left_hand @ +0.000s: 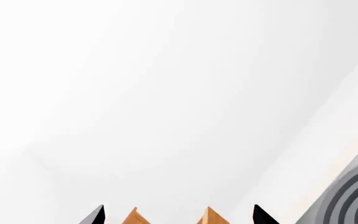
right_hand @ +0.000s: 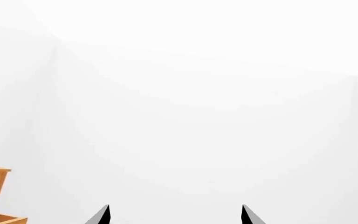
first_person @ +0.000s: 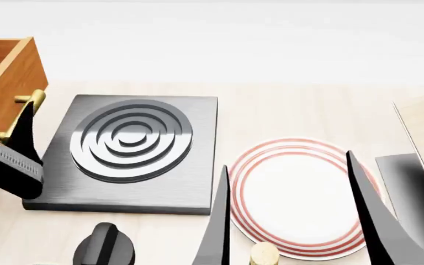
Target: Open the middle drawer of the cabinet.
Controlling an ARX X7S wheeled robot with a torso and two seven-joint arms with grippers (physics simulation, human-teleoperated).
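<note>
Clearly, we see the cabinet (first_person: 2,77) at about ten o'clock in the head view, at the left edge of the table (first_person: 293,110). One drawer box stands pulled out, and a brass handle (first_person: 22,113) shows below it. We judge this is the middle drawer (first_person: 6,72), but the stack is cut off, so we cannot be sure which one it is.

Our left gripper (first_person: 9,160) is at nine o'clock, just beside that handle; it is open and does not hold the handle. Our right gripper (right_hand: 175,215) has its jaws apart and holds nothing.

To do this step well, we should pull straight along the drawer's own line, without lifting or twisting, and go slowly so the cabinet does not slide.

The surface is pale light wood. On it lie a dark burner plate (first_person: 127,157) with grey rings near the centre and a red-rimmed plate (first_person: 300,201) at five o'clock. The walls around are plain white.
</note>
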